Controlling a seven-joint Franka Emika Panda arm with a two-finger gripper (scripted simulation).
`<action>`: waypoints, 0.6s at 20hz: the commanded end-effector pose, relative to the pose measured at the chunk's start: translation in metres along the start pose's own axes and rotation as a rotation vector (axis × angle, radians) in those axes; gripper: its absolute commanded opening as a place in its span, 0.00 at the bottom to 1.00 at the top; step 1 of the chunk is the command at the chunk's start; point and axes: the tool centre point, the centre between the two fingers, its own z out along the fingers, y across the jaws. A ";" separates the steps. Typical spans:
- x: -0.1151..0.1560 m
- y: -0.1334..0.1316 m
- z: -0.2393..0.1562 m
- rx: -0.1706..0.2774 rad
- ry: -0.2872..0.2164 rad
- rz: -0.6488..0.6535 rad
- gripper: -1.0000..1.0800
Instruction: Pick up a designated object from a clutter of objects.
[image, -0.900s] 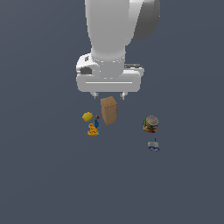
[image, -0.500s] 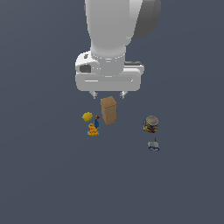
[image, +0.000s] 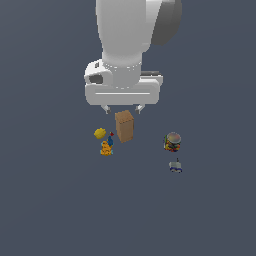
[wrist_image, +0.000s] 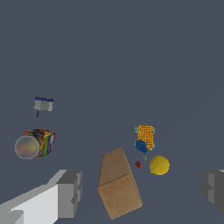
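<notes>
The designated object, an upright tan box, stands on the floor beside the orange-blue figure (image: 106, 146) (wrist_image: 145, 137) and a small yellow lump. My gripper (image: 122, 110) (wrist_image: 142, 191) hangs open above this group, roughly over the box, and holds nothing. In the wrist view the yellow lump sits inside the wide span of the two fingers (wrist_image: 70, 192), closer to the right one. It touches neither finger.
A multicoloured round jar (image: 172, 141) (wrist_image: 35, 144) stands towards the exterior view's right. A tiny grey-blue piece (image: 175, 166) (wrist_image: 43, 104) lies just in front of it. The ground is a plain dark grey floor all around.
The gripper has edged slightly towards the exterior view's left. None of the objects has moved.
</notes>
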 end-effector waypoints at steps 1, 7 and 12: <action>-0.001 0.004 0.008 0.003 -0.001 0.002 0.96; -0.005 0.021 0.040 0.013 0.000 0.010 0.96; -0.015 0.042 0.079 0.024 0.001 0.022 0.96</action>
